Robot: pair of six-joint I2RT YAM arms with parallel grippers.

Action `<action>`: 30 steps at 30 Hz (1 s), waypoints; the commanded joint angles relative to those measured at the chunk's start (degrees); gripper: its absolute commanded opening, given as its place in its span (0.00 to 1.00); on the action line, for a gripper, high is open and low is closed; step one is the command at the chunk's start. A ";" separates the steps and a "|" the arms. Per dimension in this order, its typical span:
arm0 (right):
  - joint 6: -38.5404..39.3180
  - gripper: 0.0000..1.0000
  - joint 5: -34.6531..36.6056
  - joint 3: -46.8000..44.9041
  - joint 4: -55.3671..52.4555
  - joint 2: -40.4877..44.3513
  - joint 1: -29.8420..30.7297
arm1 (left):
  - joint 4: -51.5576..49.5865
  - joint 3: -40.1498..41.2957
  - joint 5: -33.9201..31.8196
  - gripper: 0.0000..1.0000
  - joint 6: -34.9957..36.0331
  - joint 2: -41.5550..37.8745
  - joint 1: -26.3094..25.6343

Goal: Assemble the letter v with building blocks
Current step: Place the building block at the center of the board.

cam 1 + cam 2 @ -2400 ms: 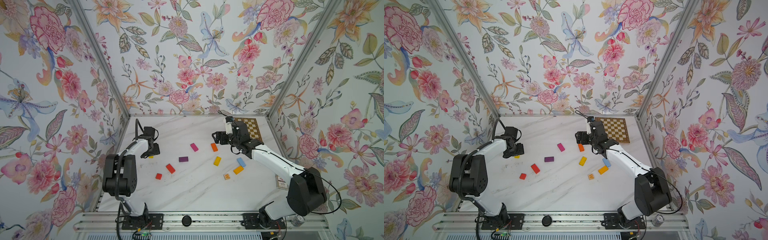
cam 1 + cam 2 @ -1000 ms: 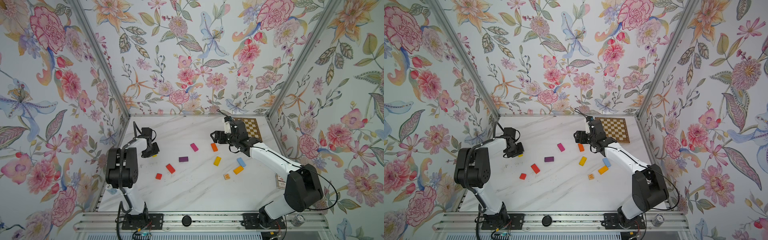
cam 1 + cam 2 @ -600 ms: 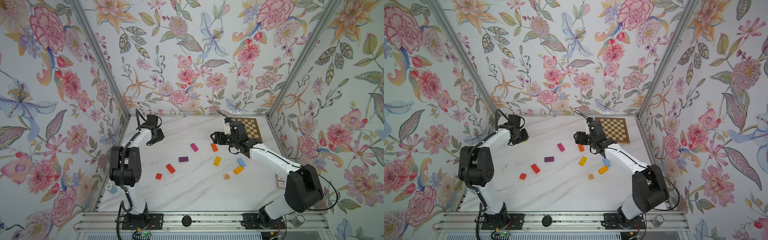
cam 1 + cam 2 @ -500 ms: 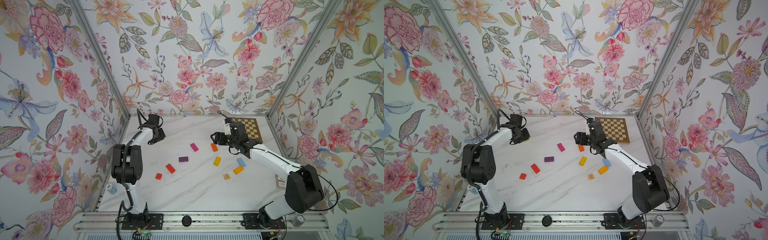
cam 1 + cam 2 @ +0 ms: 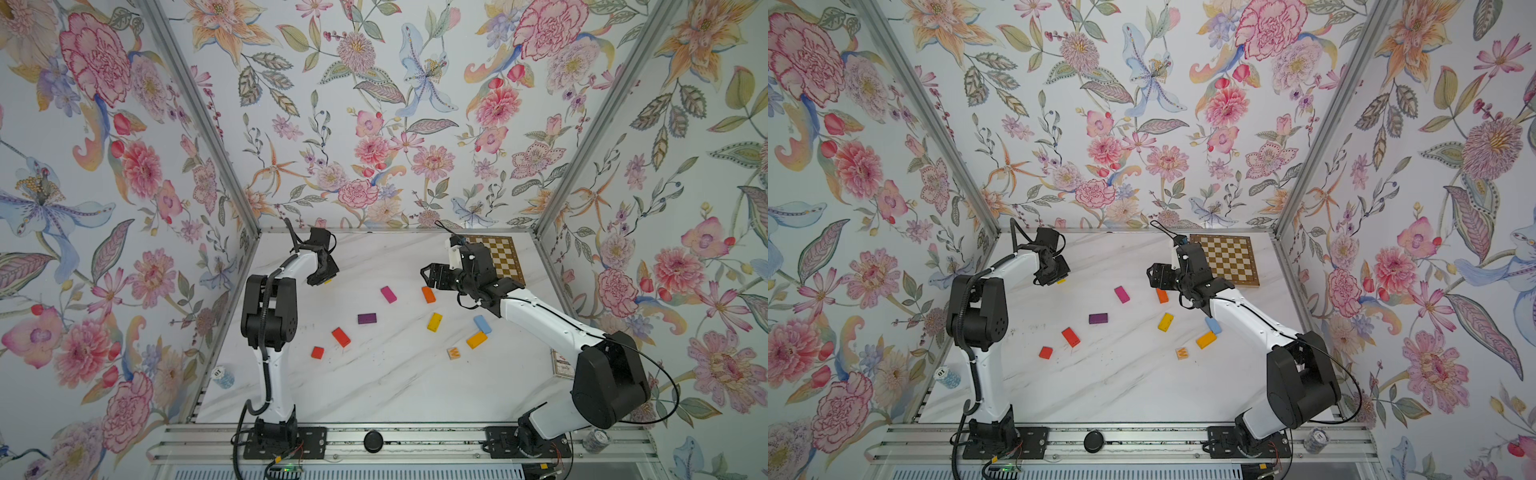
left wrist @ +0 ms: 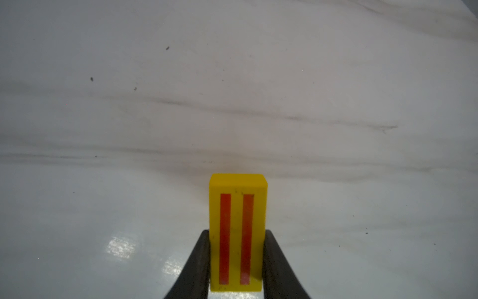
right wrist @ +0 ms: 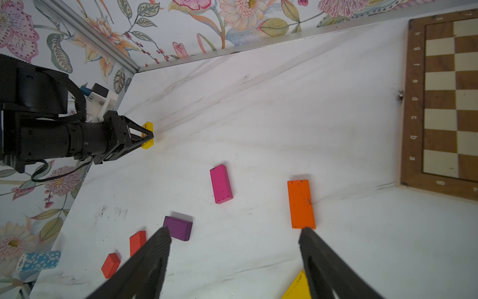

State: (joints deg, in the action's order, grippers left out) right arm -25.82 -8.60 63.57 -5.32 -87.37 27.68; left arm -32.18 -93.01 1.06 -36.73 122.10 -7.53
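Observation:
My left gripper [image 6: 237, 233] is shut on a yellow block [image 6: 237, 186] with two red stripes, close over the back left of the table [image 5: 328, 281] [image 7: 147, 135]. The other building blocks lie scattered and apart, forming no letter v: magenta [image 5: 388, 294], orange [image 5: 428, 294], purple [image 5: 367, 318], yellow [image 5: 434, 322], red [image 5: 340, 337], a red cube [image 5: 317, 352], light blue [image 5: 482, 324], amber [image 5: 476, 339] and a W cube [image 5: 454, 353]. My right gripper [image 5: 428, 276] [image 7: 235, 233] is open and empty, just behind the orange block [image 7: 301, 204].
A chessboard [image 5: 498, 262] lies in the back right corner. A flat card box [image 5: 561, 365] sits by the right wall. A blue chip stack [image 5: 224, 377] stands just inside the left edge. Flowered walls close in three sides.
My left gripper has carried the yellow block from beside the left wall toward the back and a little rightward. The right arm has hardly moved.

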 commanded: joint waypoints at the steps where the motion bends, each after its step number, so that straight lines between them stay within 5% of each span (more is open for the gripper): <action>1: -0.43 0.81 -0.57 -0.03 -0.23 0.41 0.36 | -2.37 -2.85 -1.72 0.12 -1.66 2.62 -0.33; 30: -0.81 0.79 -3.25 1.38 0.19 -2.62 1.06 | -8.71 -13.06 -1.54 0.24 -3.09 11.66 -2.84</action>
State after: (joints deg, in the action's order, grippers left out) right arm -26.02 -11.22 63.64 -5.28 -89.25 28.34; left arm -38.83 -104.86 -0.43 -38.94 131.72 -9.87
